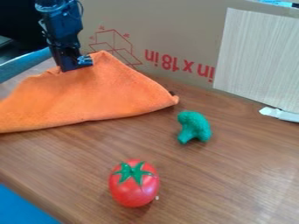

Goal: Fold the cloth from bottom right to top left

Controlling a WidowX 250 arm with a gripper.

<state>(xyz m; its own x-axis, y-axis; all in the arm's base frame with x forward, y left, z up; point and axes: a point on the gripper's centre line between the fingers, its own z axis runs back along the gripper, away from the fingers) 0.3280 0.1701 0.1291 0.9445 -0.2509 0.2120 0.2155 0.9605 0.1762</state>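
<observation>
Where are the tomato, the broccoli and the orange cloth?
Tomato (133,189): camera view, red side.
Broccoli (197,124): camera view, green head.
Orange cloth (88,96): camera view, middle.

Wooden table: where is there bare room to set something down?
The table is bare at the picture's lower right, beside the tomato and below the broccoli; a strip also lies between tomato and cloth. It is crowded at upper left, where the arm meets the cloth before the cardboard.
</observation>
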